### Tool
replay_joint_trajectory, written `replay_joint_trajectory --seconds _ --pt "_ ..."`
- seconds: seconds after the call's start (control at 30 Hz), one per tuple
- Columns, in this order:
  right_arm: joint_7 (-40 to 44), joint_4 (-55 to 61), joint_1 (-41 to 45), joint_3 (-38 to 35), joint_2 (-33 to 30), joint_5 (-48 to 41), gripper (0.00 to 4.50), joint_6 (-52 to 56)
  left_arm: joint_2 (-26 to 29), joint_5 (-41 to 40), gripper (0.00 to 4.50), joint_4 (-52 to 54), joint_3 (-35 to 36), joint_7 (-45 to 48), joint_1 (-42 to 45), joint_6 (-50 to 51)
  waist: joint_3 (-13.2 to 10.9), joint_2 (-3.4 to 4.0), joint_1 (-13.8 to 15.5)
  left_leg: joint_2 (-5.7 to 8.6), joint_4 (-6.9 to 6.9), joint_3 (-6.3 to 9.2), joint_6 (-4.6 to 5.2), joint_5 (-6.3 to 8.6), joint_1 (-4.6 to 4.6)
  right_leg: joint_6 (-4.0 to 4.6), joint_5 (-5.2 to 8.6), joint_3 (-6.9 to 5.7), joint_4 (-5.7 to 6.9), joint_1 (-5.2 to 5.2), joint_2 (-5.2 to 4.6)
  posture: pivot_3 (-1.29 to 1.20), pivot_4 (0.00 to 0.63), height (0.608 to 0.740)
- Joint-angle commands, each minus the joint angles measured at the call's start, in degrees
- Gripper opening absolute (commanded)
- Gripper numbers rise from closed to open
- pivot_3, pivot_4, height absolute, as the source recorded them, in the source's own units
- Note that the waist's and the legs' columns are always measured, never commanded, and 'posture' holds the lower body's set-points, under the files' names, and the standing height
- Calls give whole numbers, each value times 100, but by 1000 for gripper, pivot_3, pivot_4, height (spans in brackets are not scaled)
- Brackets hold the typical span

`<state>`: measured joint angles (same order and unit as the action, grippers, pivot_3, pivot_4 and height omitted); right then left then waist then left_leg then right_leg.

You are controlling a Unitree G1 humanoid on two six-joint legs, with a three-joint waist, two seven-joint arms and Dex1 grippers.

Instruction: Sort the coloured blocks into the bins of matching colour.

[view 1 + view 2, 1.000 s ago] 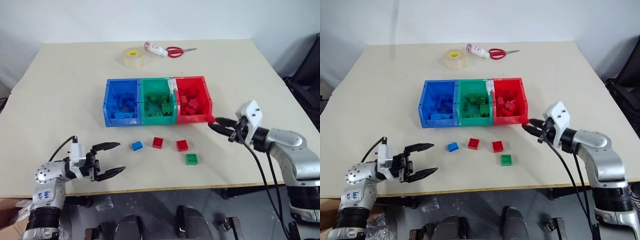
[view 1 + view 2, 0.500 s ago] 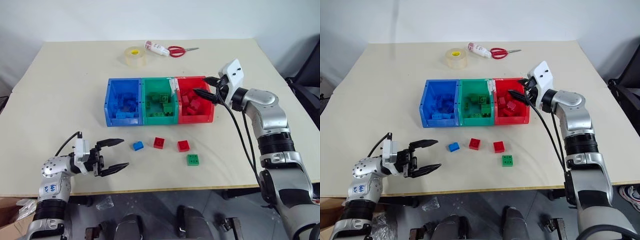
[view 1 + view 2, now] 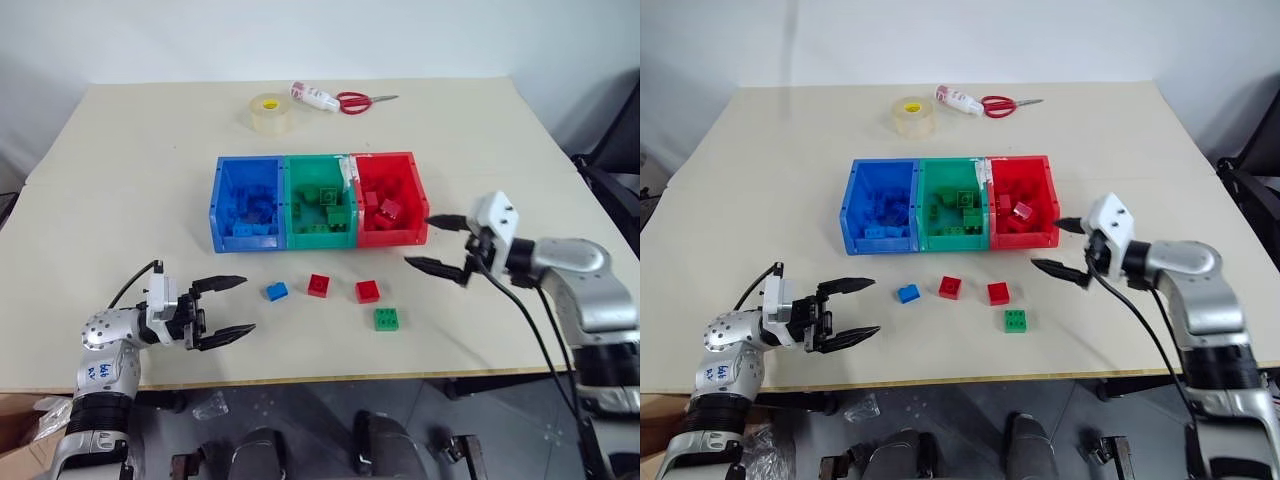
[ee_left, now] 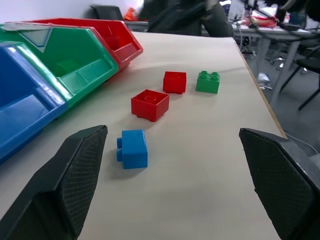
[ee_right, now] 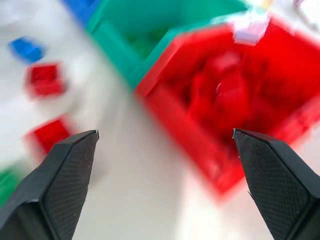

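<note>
Four blocks lie loose on the tabletop, in a short row between the bins and the near edge: a blue block [image 3: 274, 291], a red block [image 3: 318, 285] beside it, a second red block [image 3: 366, 291], and a green block [image 3: 384, 319] just nearer the edge than that one. None touches another.

Behind them, toward the middle of the table, stand the three joined bins: the blue bin [image 3: 217, 205], the green bin [image 3: 290, 205] and the red bin [image 3: 415, 195]. Each already holds a pile of bricks of its own colour, so most of the sorting looks done. What remains, by my reading, is these four: one for blue, two for red, one for green.

The right gripper [image 3: 440, 243] hangs just off the red bin's near right corner, fingers spread wide with nothing between them, turned toward the loose blocks. The second red block and the green one are its nearest.

The left gripper [image 3: 228, 307] hovers low near the near left part of the table, also spread and empty. It points along the row, and in the left wrist view the blue block is the closest thing ahead of its fingers.

At the far edge sit a roll of tape [image 3: 267, 111], a small tube [image 3: 311, 97] and red-handled scissors [image 3: 358, 101], well apart from the work.
</note>
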<state>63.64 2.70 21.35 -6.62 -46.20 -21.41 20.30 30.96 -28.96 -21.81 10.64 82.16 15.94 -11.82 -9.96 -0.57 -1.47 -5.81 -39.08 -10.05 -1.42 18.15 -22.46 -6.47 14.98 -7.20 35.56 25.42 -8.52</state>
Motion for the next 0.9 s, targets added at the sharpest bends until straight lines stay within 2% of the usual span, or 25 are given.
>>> replay_joint_trajectory --seconds 0.03,0.17,0.33,0.43,0.6,0.9 --pt "446 825 -907 -735 -642 -371 4471 217 99 -42 4500 -74 67 105 51 -56 0 0 2 2 0 -1 0 0 -1 0 0 1 -2 0 -1 0 150 740" --pt "667 1090 -1792 -1220 -1116 -417 4471 260 142 -40 4500 -181 78 164 102 -71 1 -4 -21 1 -2 -2 0 0 6 0 0 2 -3 -4 0 0 150 740" --pt "807 1272 -1979 -1121 -1347 -395 4471 296 149 -27 4500 -235 72 205 149 -80 1 -4 -16 1 -3 -2 -1 -1 13 2 1 9 -12 -4 -1 0 150 740" --pt "814 1372 -1620 -641 -1312 -346 4471 361 124 -11 4500 -260 56 192 211 -92 1 -5 -15 1 -3 -2 -1 0 12 2 1 9 -12 -4 -1 0 150 740" --pt "650 1428 -673 563 -813 -177 4471 633 61 -10 4500 -137 23 106 173 -90 1 -5 -13 0 -4 -1 -1 -1 12 5 2 8 -10 -3 -1 0 150 740" --pt "633 541 340 2002 44 639 4471 281 34 -88 4500 372 133 -211 -318 -56 0 -5 -7 1 -7 0 0 0 4 3 2 3 4 -3 -1 0 150 740"
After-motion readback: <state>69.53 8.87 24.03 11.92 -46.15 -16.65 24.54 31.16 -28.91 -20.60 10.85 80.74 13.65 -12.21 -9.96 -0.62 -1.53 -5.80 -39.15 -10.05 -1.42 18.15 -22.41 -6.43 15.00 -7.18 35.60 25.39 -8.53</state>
